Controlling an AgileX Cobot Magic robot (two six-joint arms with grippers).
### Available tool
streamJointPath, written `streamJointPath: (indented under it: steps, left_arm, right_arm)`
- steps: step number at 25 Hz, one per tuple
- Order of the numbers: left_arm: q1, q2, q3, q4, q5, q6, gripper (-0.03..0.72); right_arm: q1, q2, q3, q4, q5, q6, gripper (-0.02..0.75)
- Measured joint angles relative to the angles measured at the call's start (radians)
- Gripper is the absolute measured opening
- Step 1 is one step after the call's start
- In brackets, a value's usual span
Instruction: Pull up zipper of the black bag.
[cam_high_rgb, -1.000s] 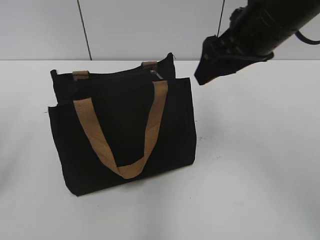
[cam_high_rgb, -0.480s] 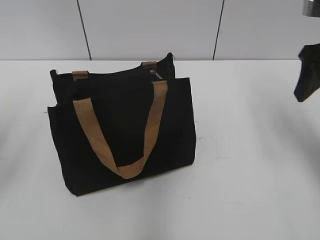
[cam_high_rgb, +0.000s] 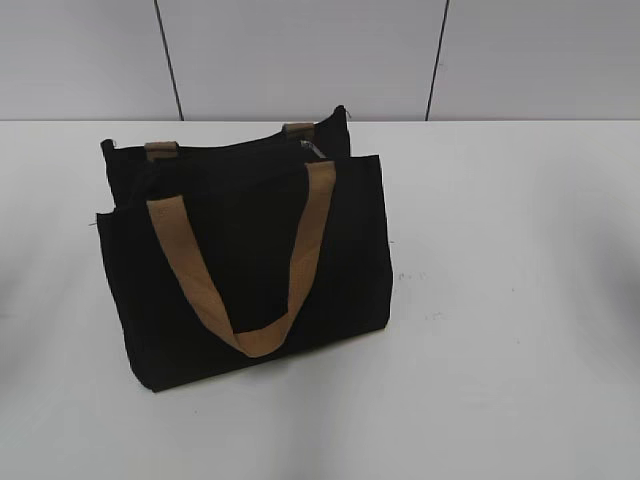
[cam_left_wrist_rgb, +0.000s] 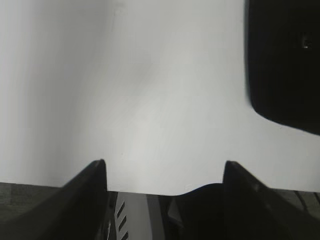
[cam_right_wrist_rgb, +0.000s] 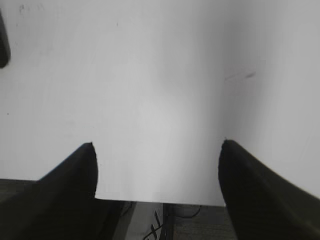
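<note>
The black bag (cam_high_rgb: 245, 265) stands on the white table (cam_high_rgb: 500, 300) left of centre, with a tan handle hanging over its front panel. The zipper runs along its top edge; a small silver slider (cam_high_rgb: 313, 149) shows near the right end. Neither arm shows in the exterior view. In the left wrist view my left gripper (cam_left_wrist_rgb: 165, 170) is open and empty over bare table, with a corner of the bag (cam_left_wrist_rgb: 285, 60) at the upper right. In the right wrist view my right gripper (cam_right_wrist_rgb: 157, 150) is open and empty over bare table.
The table's front edge shows at the bottom of both wrist views. A grey panelled wall (cam_high_rgb: 300, 55) stands behind the table. A dark sliver (cam_right_wrist_rgb: 4, 42) sits at the left edge of the right wrist view.
The right arm, which was above the bag's right end a second ago, has drawn back to the right and left the exterior view. The bag has not moved.
</note>
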Motion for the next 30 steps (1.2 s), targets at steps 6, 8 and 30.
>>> streamJointPath:
  steps: [6,8,30]
  left_arm:
    - [0.0,-0.127,0.01,0.004,0.019,0.005,0.538]
    - [0.0,-0.216,0.035,0.009,0.022,0.005,0.538]
    - [0.0,-0.97,0.385,0.043,-0.177,0.04,0.431]
  right_arm:
    - [0.0,-0.343,0.25,0.003,0.004,0.0,0.579]
    - [0.0,-0.466,0.312,0.003,0.007,0.0,0.579]
    - [0.0,-1.388,0.613,0.02,-0.025,-0.078,0.579]
